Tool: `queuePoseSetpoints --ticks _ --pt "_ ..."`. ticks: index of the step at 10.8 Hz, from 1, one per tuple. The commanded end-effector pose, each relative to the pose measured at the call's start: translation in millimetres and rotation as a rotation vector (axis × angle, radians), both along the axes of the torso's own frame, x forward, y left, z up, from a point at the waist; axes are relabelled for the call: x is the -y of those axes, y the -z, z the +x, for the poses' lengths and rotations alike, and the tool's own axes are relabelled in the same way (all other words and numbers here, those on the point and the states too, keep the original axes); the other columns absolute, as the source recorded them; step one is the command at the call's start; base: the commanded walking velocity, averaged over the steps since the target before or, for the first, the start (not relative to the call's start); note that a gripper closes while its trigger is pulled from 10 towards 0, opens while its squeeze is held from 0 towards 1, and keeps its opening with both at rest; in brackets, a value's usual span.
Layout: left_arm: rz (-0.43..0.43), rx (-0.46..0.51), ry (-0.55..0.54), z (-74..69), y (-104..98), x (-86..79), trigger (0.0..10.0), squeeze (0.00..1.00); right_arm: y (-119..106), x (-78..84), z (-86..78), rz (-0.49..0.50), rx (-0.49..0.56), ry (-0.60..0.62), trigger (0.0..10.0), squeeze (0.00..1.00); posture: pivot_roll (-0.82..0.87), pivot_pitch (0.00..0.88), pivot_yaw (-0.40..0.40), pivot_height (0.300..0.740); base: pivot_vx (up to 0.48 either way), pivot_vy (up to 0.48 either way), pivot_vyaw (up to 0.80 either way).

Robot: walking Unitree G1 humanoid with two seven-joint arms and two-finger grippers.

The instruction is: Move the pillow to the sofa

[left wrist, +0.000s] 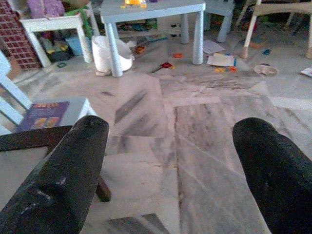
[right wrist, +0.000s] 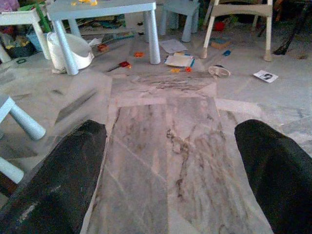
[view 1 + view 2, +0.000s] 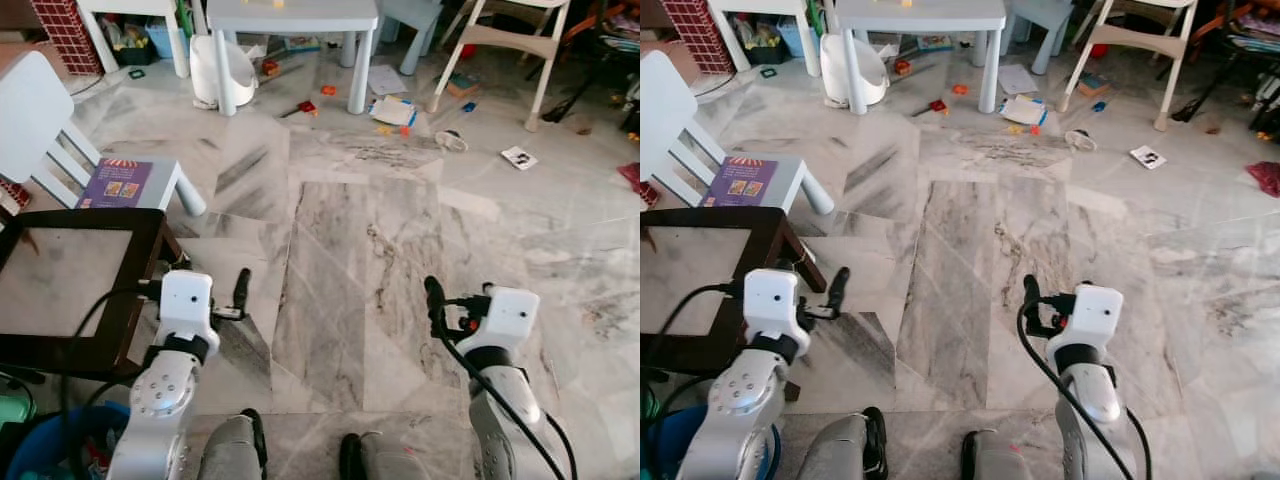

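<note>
My left gripper (image 3: 240, 290) is held low over the marble floor (image 3: 330, 260), just right of a dark side table, and it is open. In the left wrist view its two black fingers (image 1: 73, 161) stand wide apart with nothing between them. My right gripper (image 3: 434, 298) is held at the same height over bare floor. It is open too, and its fingers (image 2: 273, 165) are spread and hold nothing. My feet (image 3: 350, 455) show at the bottom edge.
A dark wooden side table (image 3: 150, 225) with a pale top stands close on the left. Behind it is a white child's chair with a purple book (image 3: 117, 184). Farther ahead are a pale blue table (image 3: 290, 15), a white potty (image 3: 225, 65), scattered toys and papers (image 3: 392, 108), and a white high chair (image 3: 500, 40).
</note>
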State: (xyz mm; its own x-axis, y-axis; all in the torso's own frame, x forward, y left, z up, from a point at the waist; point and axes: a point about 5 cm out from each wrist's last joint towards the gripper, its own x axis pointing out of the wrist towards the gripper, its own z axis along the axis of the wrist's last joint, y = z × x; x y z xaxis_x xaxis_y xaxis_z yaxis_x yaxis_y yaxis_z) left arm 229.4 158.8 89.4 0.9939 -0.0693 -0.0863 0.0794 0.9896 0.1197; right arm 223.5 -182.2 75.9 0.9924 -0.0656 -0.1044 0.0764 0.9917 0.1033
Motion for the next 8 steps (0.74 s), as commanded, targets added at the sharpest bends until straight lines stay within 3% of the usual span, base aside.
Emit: queuePoseSetpoints --ticks 1,3,6,8 --pt "-0.004 0.023 0.018 -1.5 -4.5 1.1 10.0 0.0 0.2 3.6 -3.6 -0.007 0.004 0.011 10.0 0.0 -0.01 0.14 -0.026 0.74 0.0 0.0 -0.8" --pt "-0.022 0.029 0.033 -1.5 -6.4 2.5 10.0 0.0 0.6 1.5 -2.9 -0.011 0.001 -0.003 10.0 0.0 0.0 0.151 -0.033 0.74 0.131 0.0 -0.8" --pt "-0.049 0.036 0.067 -0.7 -9.4 7.2 10.0 0.0 -0.3 2.9 -1.3 -0.017 0.002 -0.005 10.0 0.0 -0.01 0.165 -0.025 0.74 0.362 0.0 -0.8" --pt "-0.051 0.034 0.079 -0.2 -10.5 7.5 10.0 0.0 0.4 4.3 -1.9 -0.014 0.002 0.005 10.0 0.0 -0.01 0.168 -0.025 0.74 0.427 0.0 0.0"
